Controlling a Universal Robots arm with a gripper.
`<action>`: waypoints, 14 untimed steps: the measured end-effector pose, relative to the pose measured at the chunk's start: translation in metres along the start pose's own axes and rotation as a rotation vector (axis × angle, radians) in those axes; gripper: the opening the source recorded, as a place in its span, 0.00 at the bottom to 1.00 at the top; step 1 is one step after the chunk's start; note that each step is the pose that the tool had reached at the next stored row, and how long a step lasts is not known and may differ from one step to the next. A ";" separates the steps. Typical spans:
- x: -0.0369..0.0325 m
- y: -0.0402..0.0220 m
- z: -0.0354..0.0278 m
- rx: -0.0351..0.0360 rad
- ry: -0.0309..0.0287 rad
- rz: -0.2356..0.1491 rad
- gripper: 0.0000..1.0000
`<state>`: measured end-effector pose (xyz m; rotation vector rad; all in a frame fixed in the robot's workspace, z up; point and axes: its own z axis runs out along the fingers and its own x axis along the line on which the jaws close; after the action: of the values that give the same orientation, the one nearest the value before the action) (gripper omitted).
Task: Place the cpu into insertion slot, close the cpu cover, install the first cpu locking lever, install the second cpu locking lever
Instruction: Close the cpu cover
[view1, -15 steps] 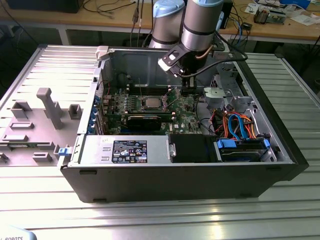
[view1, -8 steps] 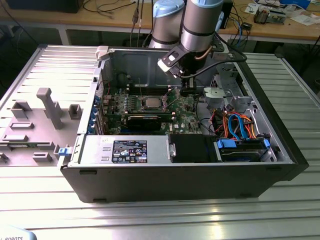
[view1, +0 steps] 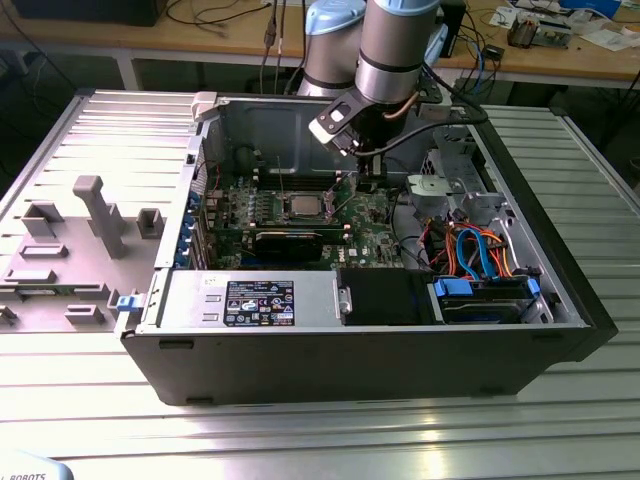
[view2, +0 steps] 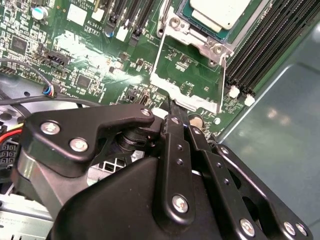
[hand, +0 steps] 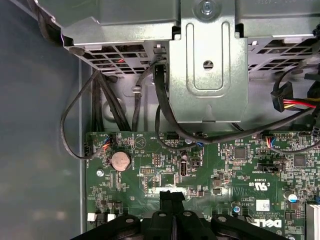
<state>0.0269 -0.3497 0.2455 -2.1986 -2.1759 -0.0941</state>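
Observation:
The cpu (view1: 305, 207) lies flat in the insertion slot (view2: 200, 42) on the green motherboard, its silvery top (view2: 220, 11) showing in the second wrist view. The cpu cover (view2: 186, 99) is swung open away from the slot, and green board shows through its window. My gripper (view2: 172, 106) is shut, with the fingertips together right at the cover's free edge. Whether they pinch that edge I cannot tell. In the exterior view the gripper (view1: 365, 182) hangs inside the case, just to the exterior view's right of the cpu. The first wrist view shows the joined fingertips (hand: 171, 194) over the board.
Long black memory slots (view2: 270, 45) run beside the socket, with the blue-grey case wall (view2: 280, 110) past them. A metal drive cage (hand: 207, 65) and black cables sit beyond the board. The power supply (view1: 260, 300) and a grey fixture tray (view1: 70, 240) show in the exterior view.

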 end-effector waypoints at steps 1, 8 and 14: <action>0.0000 -0.0009 0.0000 0.0000 0.0001 0.000 0.11; -0.0001 -0.0061 -0.0001 0.0000 0.0003 0.000 0.11; -0.0001 -0.0106 0.0000 0.0000 0.0003 0.000 0.11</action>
<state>0.0163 -0.3497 0.2454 -2.1984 -2.1757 -0.0944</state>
